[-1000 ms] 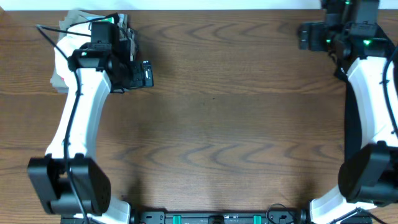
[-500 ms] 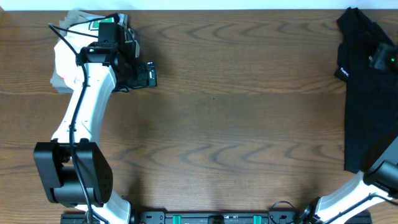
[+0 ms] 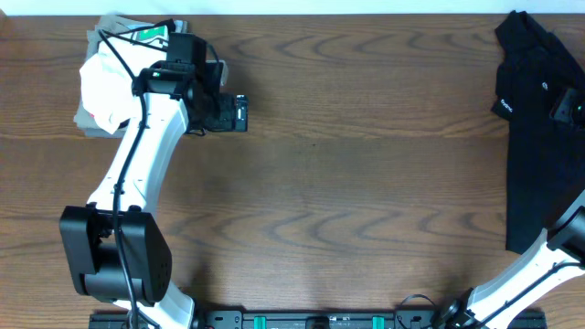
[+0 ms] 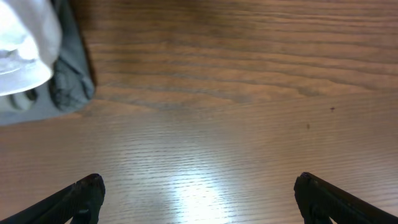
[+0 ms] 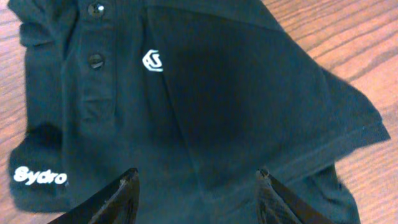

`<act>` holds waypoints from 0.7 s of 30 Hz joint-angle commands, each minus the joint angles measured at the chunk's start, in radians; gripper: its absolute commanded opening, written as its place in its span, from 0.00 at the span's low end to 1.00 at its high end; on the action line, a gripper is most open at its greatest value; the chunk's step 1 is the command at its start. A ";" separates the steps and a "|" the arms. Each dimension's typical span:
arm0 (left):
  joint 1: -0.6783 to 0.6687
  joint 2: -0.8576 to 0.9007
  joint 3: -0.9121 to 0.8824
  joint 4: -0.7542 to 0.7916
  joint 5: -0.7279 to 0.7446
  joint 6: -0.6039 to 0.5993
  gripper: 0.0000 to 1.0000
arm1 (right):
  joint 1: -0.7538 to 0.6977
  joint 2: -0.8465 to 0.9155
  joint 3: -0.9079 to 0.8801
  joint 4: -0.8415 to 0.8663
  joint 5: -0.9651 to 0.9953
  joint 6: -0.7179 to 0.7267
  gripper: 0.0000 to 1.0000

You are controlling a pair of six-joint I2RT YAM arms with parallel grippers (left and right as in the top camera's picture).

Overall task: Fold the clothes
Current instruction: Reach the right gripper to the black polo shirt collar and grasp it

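Note:
A black polo shirt (image 3: 535,137) lies spread at the table's right edge. In the right wrist view its button placket, white logo and white lettering show (image 5: 205,93). My right gripper (image 5: 196,180) is open just above the shirt with nothing between its fingers; overhead it is only a dark shape on the shirt (image 3: 559,102). A pile of folded white and grey clothes (image 3: 102,78) sits at the far left corner. My left gripper (image 3: 234,114) is open and empty over bare wood to the right of the pile (image 4: 62,84), which shows at the left wrist view's upper left.
The brown wooden table (image 3: 347,201) spans the view. The left arm (image 3: 137,174) reaches from the front left to the back. The right arm's base (image 3: 403,319) is at the front right corner. The table's back edge runs just behind both garments.
My left gripper has moved to the right, away from the pile. My right arm has swung out to the right, uncovering the black shirt, and has come down toward it.

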 commanded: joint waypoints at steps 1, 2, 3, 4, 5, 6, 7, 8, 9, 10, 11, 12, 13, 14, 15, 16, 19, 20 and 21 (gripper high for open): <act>-0.020 0.008 0.019 0.007 0.006 0.024 0.99 | -0.011 0.021 0.019 0.024 -0.021 -0.031 0.58; -0.025 0.008 0.019 0.009 0.006 0.024 0.99 | -0.012 0.026 0.019 0.031 -0.027 -0.033 0.58; -0.029 0.008 0.019 0.010 0.006 0.024 0.99 | -0.011 0.036 0.018 0.041 -0.040 -0.042 0.59; -0.034 0.008 0.019 0.011 0.006 0.024 0.98 | -0.011 0.043 0.018 0.045 -0.061 -0.059 0.59; -0.038 0.008 0.019 0.011 0.006 0.024 0.99 | -0.011 0.055 0.018 0.052 -0.072 -0.072 0.59; -0.043 0.008 0.019 0.011 0.006 0.024 0.99 | -0.011 0.065 0.018 0.058 -0.076 -0.074 0.59; -0.049 0.008 0.019 0.011 0.006 0.024 0.98 | -0.011 0.074 0.018 0.063 -0.075 -0.080 0.58; -0.053 0.008 0.019 0.011 0.006 0.024 0.99 | -0.011 0.080 0.018 0.064 -0.074 -0.087 0.57; -0.057 0.008 0.019 0.011 0.006 0.024 0.99 | -0.012 0.086 0.018 0.068 -0.071 -0.098 0.56; -0.061 0.008 0.019 0.013 0.005 0.024 0.99 | -0.013 0.090 0.018 0.069 -0.071 -0.102 0.55; -0.064 0.008 0.019 0.015 0.005 0.024 0.99 | -0.014 0.095 0.018 0.073 -0.071 -0.108 0.55; -0.067 0.008 0.019 0.016 0.005 0.024 0.99 | -0.015 0.100 0.018 0.080 -0.071 -0.107 0.54; -0.069 0.008 0.019 0.018 0.005 0.024 0.98 | -0.017 0.103 0.018 0.086 -0.071 -0.107 0.54; -0.070 0.008 0.019 0.019 0.005 0.024 0.99 | -0.017 0.107 0.018 0.091 -0.071 -0.107 0.53; -0.070 0.008 0.019 0.019 0.005 0.024 0.99 | -0.018 0.113 0.018 0.093 -0.071 -0.108 0.53; -0.070 0.008 0.019 0.019 0.005 0.024 0.99 | -0.019 0.118 0.018 0.095 -0.071 -0.108 0.53; -0.070 0.008 0.019 0.019 0.005 0.024 0.99 | -0.023 0.138 0.018 0.098 -0.071 -0.108 0.51; -0.070 0.008 0.019 0.019 0.005 0.024 0.99 | -0.024 0.143 0.018 0.100 -0.070 -0.108 0.50; -0.070 0.008 0.019 0.019 0.005 0.024 0.99 | -0.026 0.149 0.018 0.102 -0.068 -0.108 0.49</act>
